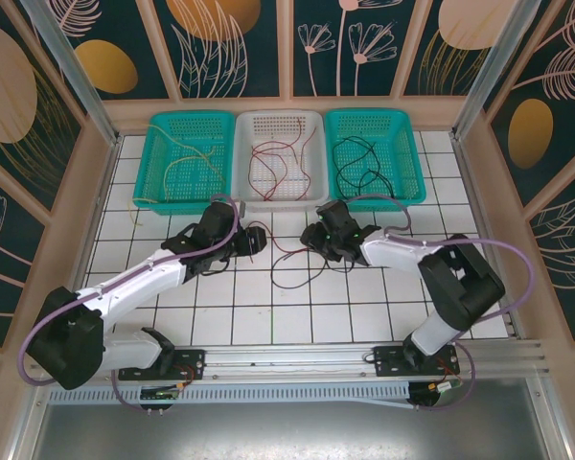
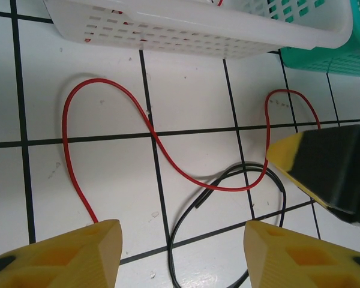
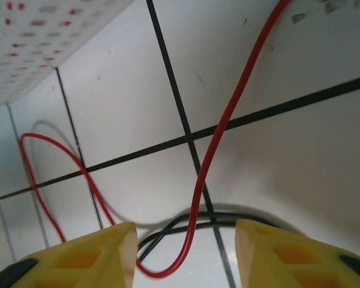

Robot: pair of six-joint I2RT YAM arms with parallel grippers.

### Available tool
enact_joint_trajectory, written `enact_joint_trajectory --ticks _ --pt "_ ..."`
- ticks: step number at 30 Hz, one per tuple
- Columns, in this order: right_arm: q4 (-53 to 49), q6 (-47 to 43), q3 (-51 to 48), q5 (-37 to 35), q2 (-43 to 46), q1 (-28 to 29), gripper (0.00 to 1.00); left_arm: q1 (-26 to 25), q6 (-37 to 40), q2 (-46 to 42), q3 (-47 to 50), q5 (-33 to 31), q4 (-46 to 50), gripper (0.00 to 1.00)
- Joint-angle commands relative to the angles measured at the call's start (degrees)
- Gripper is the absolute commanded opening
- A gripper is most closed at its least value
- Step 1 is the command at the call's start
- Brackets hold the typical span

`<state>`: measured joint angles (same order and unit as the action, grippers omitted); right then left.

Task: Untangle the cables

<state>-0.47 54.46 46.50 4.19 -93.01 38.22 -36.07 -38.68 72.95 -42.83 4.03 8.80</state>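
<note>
Partly hidden, one red cable [image 2: 64,126] crosses one black cable [image 2: 247,167] on the tiles [image 1: 268,321] just before three baskets [image 1: 278,204].
We lose its end under a left gripper [image 2: 180,246] finger; the black loop is cut off. Left and right gripper [image 3: 186,246] stand parted, grasping nothing; open tiles lie nearer us.

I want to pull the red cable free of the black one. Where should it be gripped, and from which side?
Grip the red cable on its wider loop, which lies flat on bare tile, apart from the black cable. Probably best from straight above, jaws across the wire.
</note>
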Motion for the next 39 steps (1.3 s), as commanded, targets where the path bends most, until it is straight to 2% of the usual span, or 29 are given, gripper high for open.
enact_joint_trajectory --ticks 1,2,4,6,12,16,19,23,30,31,32,33,34,35,39 --pt "3.0 0.4 2.2 0.5 -2.1 -0.3 0.29 -0.7 -0.3 0.5 0.7 0.8 0.5 0.55" --pt "2.7 -0.1 2.5 0.3 -1.8 -0.2 0.19 -1.0 -0.3 0.8 0.8 0.7 0.6 0.56" --pt "1.9 -1.0 2.4 -0.9 0.6 0.4 0.08 -2.5 -0.3 1.6 0.8 0.0 0.9 0.56" --pt "-0.2 -2.6 2.5 -3.1 5.0 1.3 0.01 -4.3 -0.3 2.6 0.7 -1.3 1.2 0.56" --pt "-13.5 -9.6 9.6 -12.0 21.0 5.1 0.0 -6.6 -0.4 4.0 1.1 -2.4 -0.2 0.55" --pt "-19.2 -16.2 20.1 -15.1 24.8 5.6 0.0 -6.8 -0.4 4.5 1.4 -2.0 -1.8 0.56" --pt "-19.8 -21.2 28.4 -14.2 21.9 3.7 0.0 -7.0 0.1 7.0 0.6 -1.8 -1.5 0.56" --pt "-17.4 -25.4 38.2 -8.9 13.8 -0.5 0.0 -7.3 0.4 9.1 0.5 -3.1 -0.8 0.55" --pt "-15.4 -26.3 51.4 0.2 -4.1 -4.6 0.0 -7.6 1.8 11.4 -0.1 -4.9 0.3 0.55" --pt "-16.3 -26.8 53.5 1.1 -6.9 -4.8 0.08 -7.8 2.3 12.1 -0.5 -5.2 0.5 0.55" --pt "-18.2 -27.3 56.0 2.0 -9.7 -5.0 0.23 -8.0 2.7 12.9 -1.0 -5.5 0.8 0.55" --pt "-20.4 -27.8 58.3 2.2 -12.0 -5.2 0.34 -8.2 3.0 13.6 -1.6 -5.5 1.0 0.55" --pt "-23.4 -28.4 60.6 1.4 -14.2 -5.2 0.52 -8.4 3.5 14.6 -2.3 -5.4 1.3 0.54" --pt "-25.5 -28.7 61.8 -0.2 -15.1 -5.1 0.58 -8.6 4.0 15.6 -3.0 -5.4 1.6 0.54" --pt "-21.5 -27.7 52.2 -2.9 -7.5 -5.5 0.6 -8.8 6.9 19.9 -6.8 -5.7 3.5 0.52"
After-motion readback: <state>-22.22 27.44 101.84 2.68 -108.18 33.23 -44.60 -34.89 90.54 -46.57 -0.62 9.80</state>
